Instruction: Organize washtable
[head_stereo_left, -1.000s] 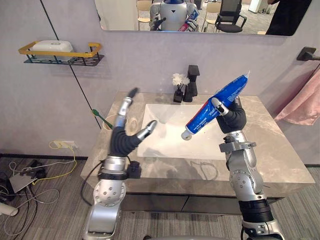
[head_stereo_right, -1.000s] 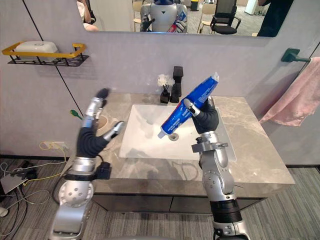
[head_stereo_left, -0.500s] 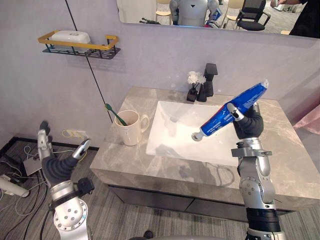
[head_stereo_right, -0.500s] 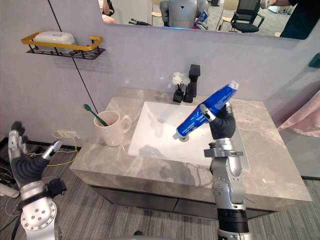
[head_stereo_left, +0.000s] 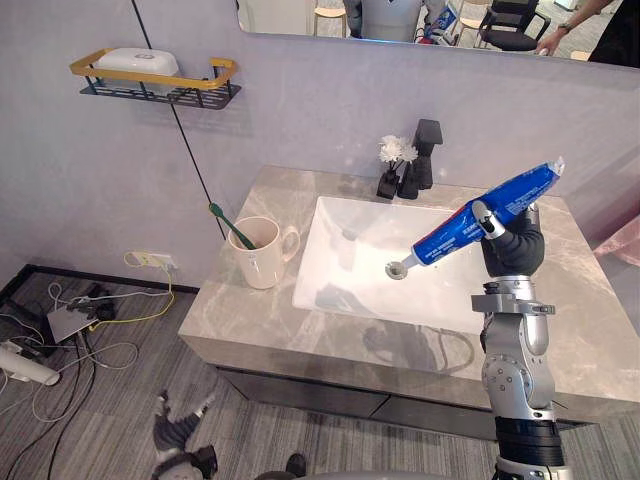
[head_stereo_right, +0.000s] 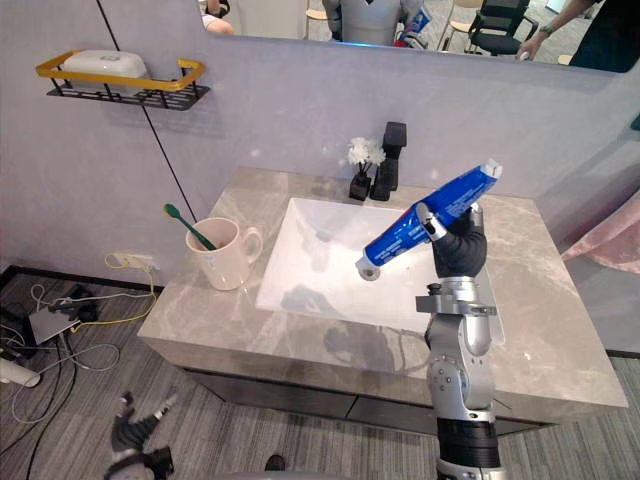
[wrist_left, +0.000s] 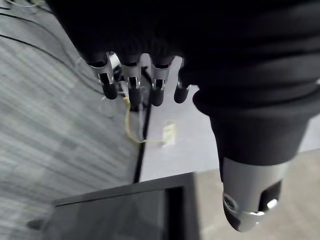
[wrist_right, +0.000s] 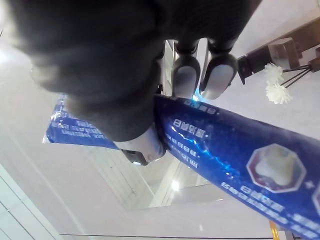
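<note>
1. A blue toothpaste tube (head_stereo_left: 445, 233) is held in the air above the washtable. It is tilted, with its white cap end lower and seen over the sink basin (head_stereo_left: 340, 235), and its crimped end raised towards the robot's right.
2. The tube is gripped by the right hand (head_stereo_left: 512, 246), which is raised upright over the right part of the countertop (head_stereo_left: 250, 310). In the right wrist view, the thumb is pressed on one face of the tube and the fingers (wrist_right: 220, 75) are curled round the other.
3. A black faucet (head_stereo_left: 427, 152) is set at the back edge of the basin. Just beside it, on its left, stands a small dark vase with white flowers (head_stereo_left: 392, 165).
4. A cream mug (head_stereo_left: 260, 255) is placed on the countertop to the left of the basin, its handle turned towards the basin. A green toothbrush (head_stereo_left: 228, 225) leans in it.
5. A wire wall shelf with a yellow rail (head_stereo_left: 150, 82) is fixed to the wall, up and to the left of the washtable. A white box (head_stereo_left: 135, 62) lies on it.
6. A pink towel (head_stereo_left: 625, 240) is seen at the right edge.
7. The left hand (head_stereo_left: 178, 437) is seen low, near the floor and well apart from the washtable. Its fingers are relaxed and spread, and nothing is held in it.
</note>
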